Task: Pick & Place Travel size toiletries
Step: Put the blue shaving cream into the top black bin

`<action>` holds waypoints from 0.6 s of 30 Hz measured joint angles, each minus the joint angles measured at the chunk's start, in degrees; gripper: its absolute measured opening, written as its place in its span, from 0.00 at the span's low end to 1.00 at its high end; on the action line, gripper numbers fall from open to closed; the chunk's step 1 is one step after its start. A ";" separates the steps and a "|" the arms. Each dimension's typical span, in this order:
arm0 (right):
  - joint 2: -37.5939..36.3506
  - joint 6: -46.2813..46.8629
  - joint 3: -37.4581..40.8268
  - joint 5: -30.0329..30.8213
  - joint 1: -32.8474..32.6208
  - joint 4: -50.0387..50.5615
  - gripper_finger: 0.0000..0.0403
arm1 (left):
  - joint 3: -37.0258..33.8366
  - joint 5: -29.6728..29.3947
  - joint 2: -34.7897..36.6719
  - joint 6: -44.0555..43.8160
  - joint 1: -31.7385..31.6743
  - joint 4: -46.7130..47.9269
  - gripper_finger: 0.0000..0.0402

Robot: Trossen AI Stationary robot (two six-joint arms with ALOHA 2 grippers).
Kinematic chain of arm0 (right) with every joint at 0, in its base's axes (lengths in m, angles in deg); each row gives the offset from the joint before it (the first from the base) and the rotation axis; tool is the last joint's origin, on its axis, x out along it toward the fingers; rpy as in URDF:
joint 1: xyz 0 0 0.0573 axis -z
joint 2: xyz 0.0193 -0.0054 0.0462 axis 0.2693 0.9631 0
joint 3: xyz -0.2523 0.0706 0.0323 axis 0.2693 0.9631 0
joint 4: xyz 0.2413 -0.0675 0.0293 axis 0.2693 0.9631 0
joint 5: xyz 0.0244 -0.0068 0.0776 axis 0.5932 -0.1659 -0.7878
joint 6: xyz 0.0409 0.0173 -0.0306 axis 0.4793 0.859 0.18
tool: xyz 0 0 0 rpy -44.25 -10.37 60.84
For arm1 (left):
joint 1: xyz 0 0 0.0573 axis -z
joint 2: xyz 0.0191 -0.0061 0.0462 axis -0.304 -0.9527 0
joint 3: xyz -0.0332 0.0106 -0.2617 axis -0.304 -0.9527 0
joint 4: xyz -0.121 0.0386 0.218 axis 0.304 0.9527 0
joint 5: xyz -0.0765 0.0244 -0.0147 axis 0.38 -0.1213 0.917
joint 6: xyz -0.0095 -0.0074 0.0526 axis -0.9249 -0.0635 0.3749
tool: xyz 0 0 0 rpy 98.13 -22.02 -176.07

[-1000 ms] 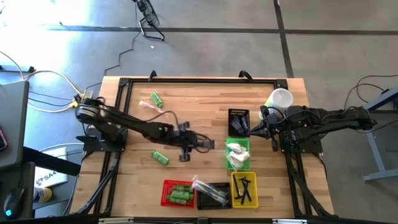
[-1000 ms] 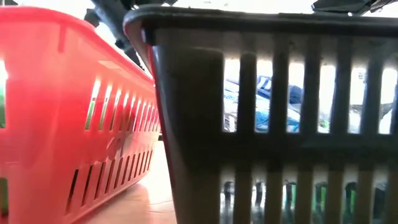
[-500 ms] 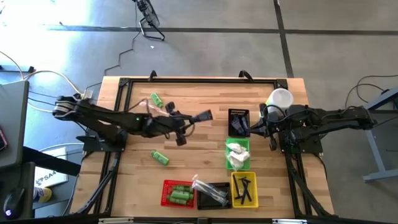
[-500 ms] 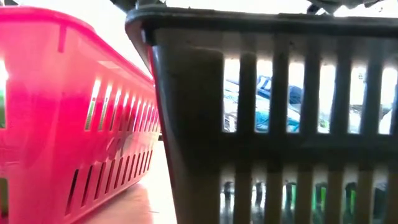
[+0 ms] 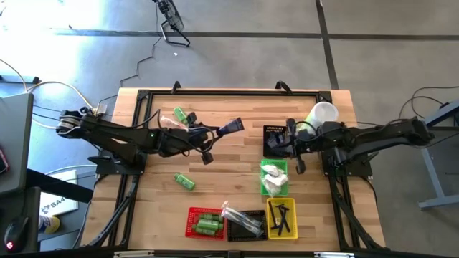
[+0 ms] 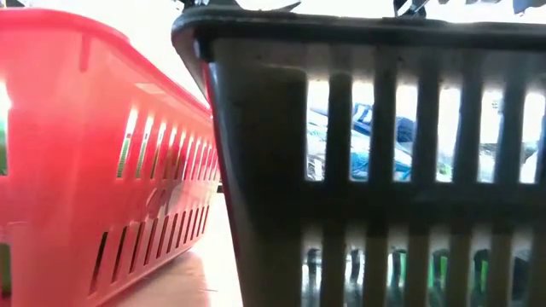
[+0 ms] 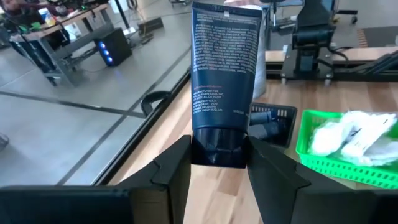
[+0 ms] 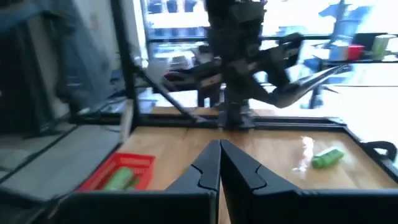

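Protruding from left gripper [image 7: 219, 163] (flat end first): navy tube [image 7: 222, 68].

Wooden table [image 5: 229, 154] carries two loose green bottles [image 5: 184, 181], a white cup [image 5: 324, 113], and red [image 5: 192, 216], black, green, yellow baskets.

- Right gripper [image 8: 219, 163]: fingers [image 8: 202, 171] pressed together, nothing between them.
- Red basket [image 8: 118, 171] with a green bottle inside [image 8: 119, 180].
- Another green bottle [image 8: 328, 157] lies on the wooden surface [image 8: 273, 155].
- Left arm [image 8: 242, 56] beyond.
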 joint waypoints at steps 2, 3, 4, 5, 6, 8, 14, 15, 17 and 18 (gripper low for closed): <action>3.19 0.26 0.04 3.44 0.02 -4.16 0.01 | 0.00 -0.12 -0.20 0.02 0.00 -0.14 0.34; 4.72 0.75 0.04 5.74 0.04 -6.10 0.01 | 0.00 -0.16 -0.21 0.02 0.00 -0.31 0.34; 6.17 0.83 0.04 7.96 0.06 -7.90 0.01 | 0.00 -0.18 -0.22 0.02 0.00 -0.33 0.34; 7.74 0.82 0.04 10.37 0.08 -10.11 0.01 | 0.00 -0.18 -0.26 0.03 0.00 -0.30 0.34; 9.29 0.79 0.04 12.87 0.08 -12.18 0.01 | 0.00 -0.16 -0.28 0.11 0.00 -0.39 0.34; 12.43 1.59 0.04 17.53 0.08 -15.59 0.01 | 0.00 -0.16 -0.28 0.24 0.00 -0.66 0.34; 19.79 7.22 0.04 21.55 1.64 -22.90 0.07 | 0.00 -0.63 -0.28 0.24 0.00 -0.58 0.34; 20.73 8.76 0.04 21.45 2.08 -24.54 0.10 | 0.00 -0.72 -0.28 0.24 0.00 -0.47 0.34; 22.14 12.30 0.04 20.51 2.96 -27.75 0.17 | 0.00 -0.84 -0.28 0.24 0.00 -0.20 0.34; 22.72 14.28 0.04 19.85 3.45 -29.48 0.21 | 0.00 -0.84 -0.28 0.24 0.00 -0.20 0.34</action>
